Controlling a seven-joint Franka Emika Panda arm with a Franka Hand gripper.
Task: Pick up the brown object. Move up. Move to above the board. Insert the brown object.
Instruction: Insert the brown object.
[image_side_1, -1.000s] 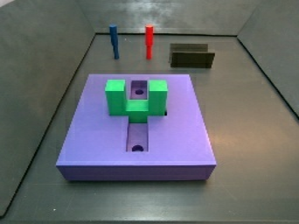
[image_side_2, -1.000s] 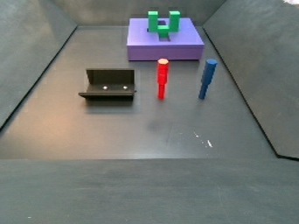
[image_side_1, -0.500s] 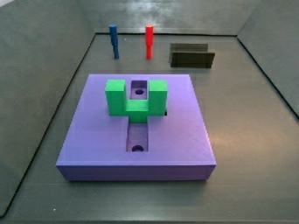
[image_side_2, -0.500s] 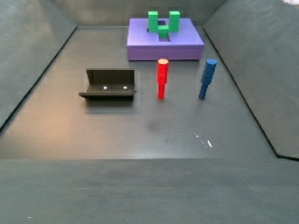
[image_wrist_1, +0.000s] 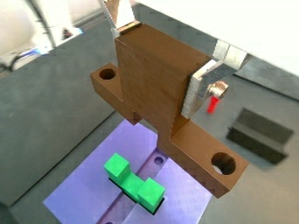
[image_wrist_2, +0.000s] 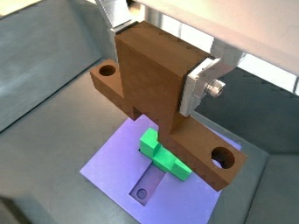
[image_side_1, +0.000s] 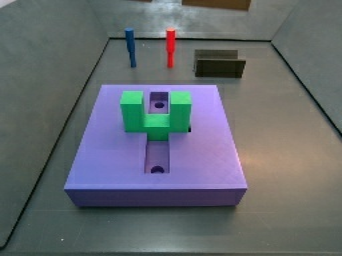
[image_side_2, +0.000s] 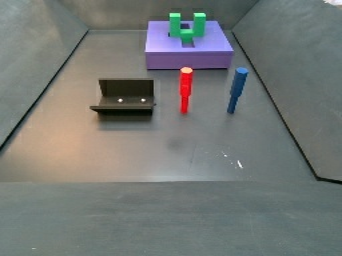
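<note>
In both wrist views my gripper (image_wrist_1: 162, 52) (image_wrist_2: 158, 48) is shut on the upright block of the brown object (image_wrist_1: 158, 79) (image_wrist_2: 152, 74), one silver finger (image_wrist_1: 205, 83) flat on each side of it. Its long bar, with a round hole near each end, hangs high above the purple board (image_wrist_1: 82, 188) (image_wrist_2: 117, 162) and the green U-shaped block (image_wrist_1: 131, 178) (image_wrist_2: 166, 157). In a side view only a brown sliver of the object (image_side_1: 214, 4) shows at the top edge, beyond the board (image_side_1: 201, 150). The board also shows in a side view (image_side_2: 167, 52); the gripper is outside both side views.
A red peg (image_side_1: 171, 45) (image_side_2: 186, 90) and a blue peg (image_side_1: 130, 45) (image_side_2: 238, 90) stand on the grey floor beside the board. The dark fixture (image_side_1: 219, 64) (image_side_2: 126, 98) stands near them. Grey walls enclose the floor.
A brown sliver of the held object has come into a side view at its top edge. The board, the pegs and the fixture have not moved.
</note>
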